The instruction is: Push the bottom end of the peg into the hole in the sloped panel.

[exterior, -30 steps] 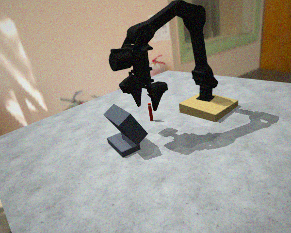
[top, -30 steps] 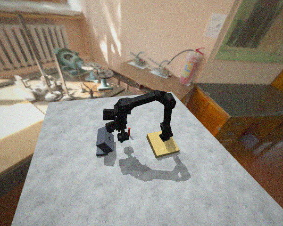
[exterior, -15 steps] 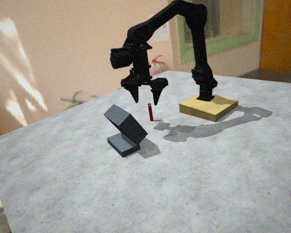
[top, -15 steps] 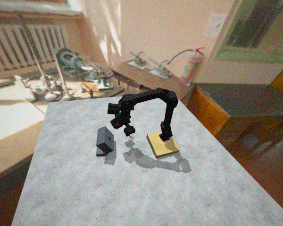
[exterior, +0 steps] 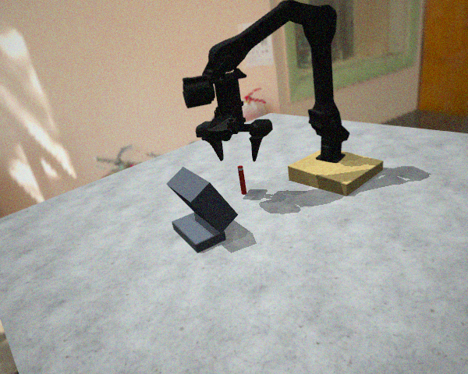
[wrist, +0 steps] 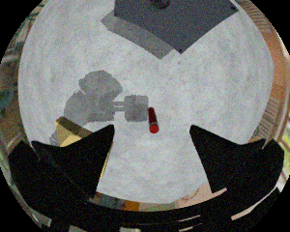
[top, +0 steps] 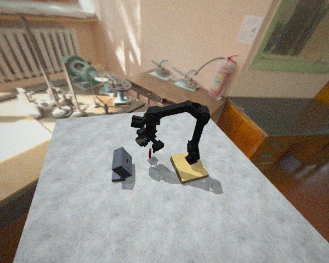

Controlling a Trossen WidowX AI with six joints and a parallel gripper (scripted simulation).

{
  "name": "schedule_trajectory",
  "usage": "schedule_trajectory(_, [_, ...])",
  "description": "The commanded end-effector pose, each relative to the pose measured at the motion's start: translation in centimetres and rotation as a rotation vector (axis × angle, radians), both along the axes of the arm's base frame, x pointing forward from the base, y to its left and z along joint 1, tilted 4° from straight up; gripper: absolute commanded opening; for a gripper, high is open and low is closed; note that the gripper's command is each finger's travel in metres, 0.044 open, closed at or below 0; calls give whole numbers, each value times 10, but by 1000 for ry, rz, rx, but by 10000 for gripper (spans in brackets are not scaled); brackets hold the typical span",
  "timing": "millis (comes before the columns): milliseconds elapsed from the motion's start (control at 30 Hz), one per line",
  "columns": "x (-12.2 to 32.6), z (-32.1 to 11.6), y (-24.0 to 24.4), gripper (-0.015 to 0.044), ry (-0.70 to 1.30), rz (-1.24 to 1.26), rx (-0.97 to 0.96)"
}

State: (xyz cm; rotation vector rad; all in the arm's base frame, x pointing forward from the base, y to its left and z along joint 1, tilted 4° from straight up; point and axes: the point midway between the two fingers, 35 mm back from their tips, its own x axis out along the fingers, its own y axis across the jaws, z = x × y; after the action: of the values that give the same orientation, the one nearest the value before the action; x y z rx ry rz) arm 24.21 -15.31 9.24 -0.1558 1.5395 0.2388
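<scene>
A thin dark red peg [top: 149, 153] [exterior: 242, 181] [wrist: 153, 117] stands upright on the table between the panel and the arm's base. The grey-blue sloped panel [top: 121, 160] [exterior: 214, 207] [wrist: 179, 24] rests on a low foot. Its dark hole [top: 126, 160] [wrist: 159, 3] shows in the top view and at the top edge of the wrist view; it is hidden in the exterior view. My gripper [top: 148, 148] [exterior: 238, 160] [wrist: 153, 129] is open and empty, pointing down just above the peg. In the wrist view the peg's top lies midway between the fingertips.
The arm stands on a yellow base block [top: 176, 165] [exterior: 319, 181] [wrist: 68, 134], beyond the peg from the panel. The grey table [top: 164, 221] [exterior: 266, 301] carries the arm's shadow beside the peg.
</scene>
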Motion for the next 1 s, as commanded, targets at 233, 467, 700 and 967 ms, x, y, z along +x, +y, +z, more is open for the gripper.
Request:
schedule_trajectory(233, [-14, -5, -7, 440, 8, 66, -4])
schedule_trajectory(467, [-13, -17, -7, 440, 8, 66, -4])
schedule_trajectory(700, [-12, -28, -7, 440, 8, 66, -4])
schedule_trajectory(967, [-12, -41, -6, 440, 8, 66, -4])
